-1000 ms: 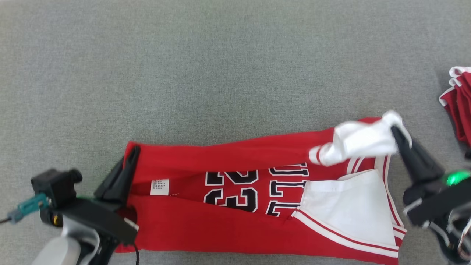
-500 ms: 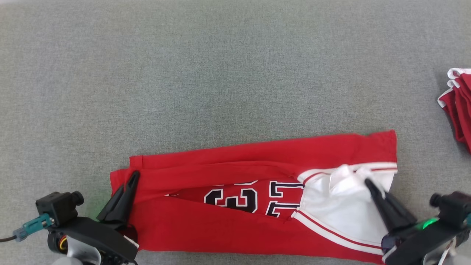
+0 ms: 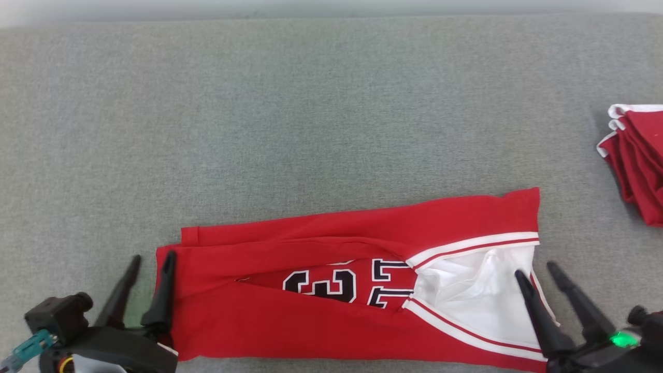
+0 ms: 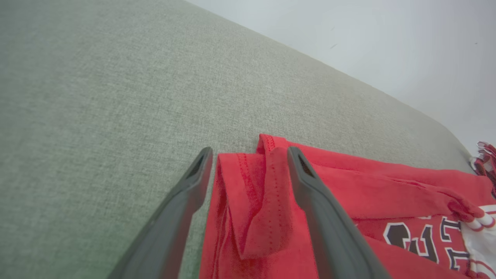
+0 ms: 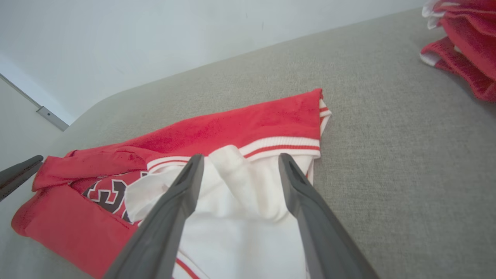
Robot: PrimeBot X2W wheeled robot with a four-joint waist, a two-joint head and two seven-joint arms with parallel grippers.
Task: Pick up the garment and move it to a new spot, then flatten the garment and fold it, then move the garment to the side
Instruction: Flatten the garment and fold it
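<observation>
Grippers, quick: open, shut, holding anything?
Left gripper: open, holding nothing, fingers either side of the red jersey edge.
Right gripper: open, holding nothing, at the jersey's white end.

grey fabric surface (image 3: 311, 114), plain white wall (image 5: 135, 35) in bg w/ trim strip (image 5: 49, 116), soft even light

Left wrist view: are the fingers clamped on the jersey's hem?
No: the left fingers stand wide apart, with the jersey's folded hem lying loose between them.

Folded red garment (image 3: 311, 321) on grey surface (image 3: 311, 103)
</observation>
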